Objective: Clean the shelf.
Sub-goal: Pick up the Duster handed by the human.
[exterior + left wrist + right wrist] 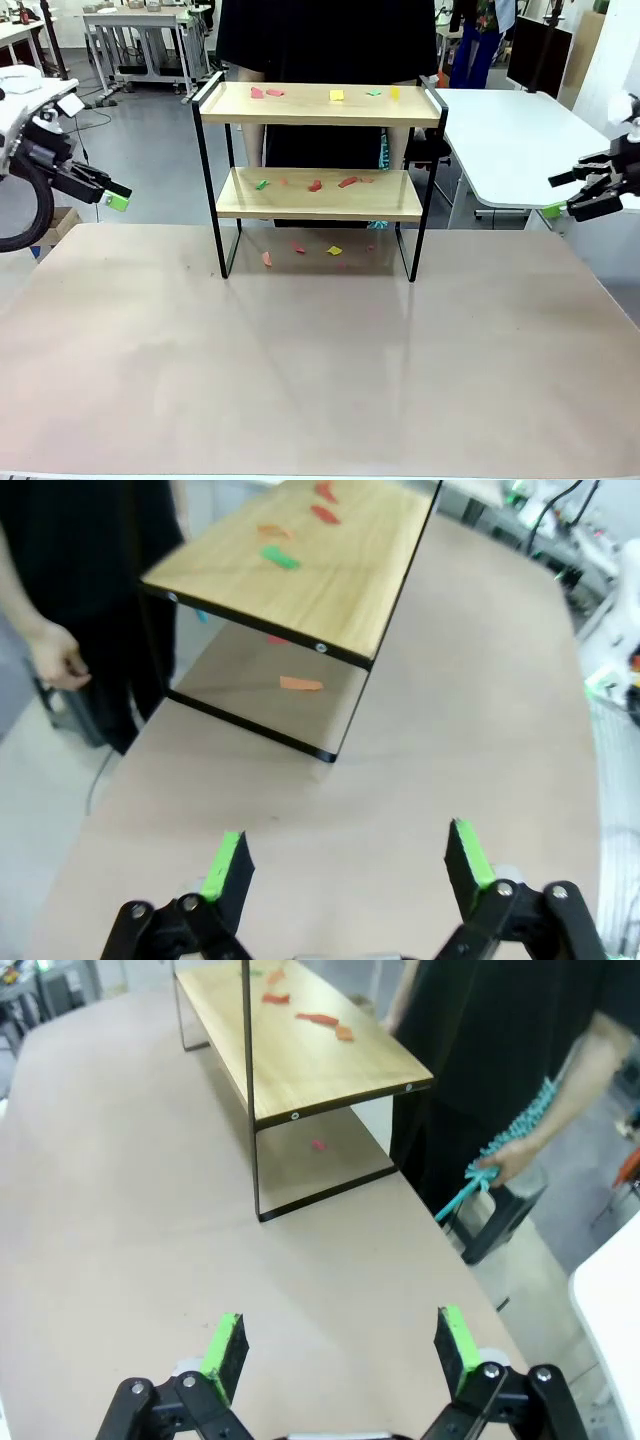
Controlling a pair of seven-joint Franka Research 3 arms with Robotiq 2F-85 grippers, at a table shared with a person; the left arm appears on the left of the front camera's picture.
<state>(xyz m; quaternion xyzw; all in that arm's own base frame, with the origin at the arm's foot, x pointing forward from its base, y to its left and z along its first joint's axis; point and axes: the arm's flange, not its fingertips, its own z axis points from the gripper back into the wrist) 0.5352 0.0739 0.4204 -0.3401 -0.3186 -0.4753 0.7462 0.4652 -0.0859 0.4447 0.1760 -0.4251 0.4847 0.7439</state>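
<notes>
Fingers [226, 866] apart, well short of shelf [330, 590]

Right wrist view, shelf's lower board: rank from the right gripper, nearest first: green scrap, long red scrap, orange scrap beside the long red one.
1. Orange scrap: near end of the shelf's lower board, closest to the right gripper.
2. Long red scrap: just beyond it on the same board.
3. Green scrap: far end of the board.
</notes>
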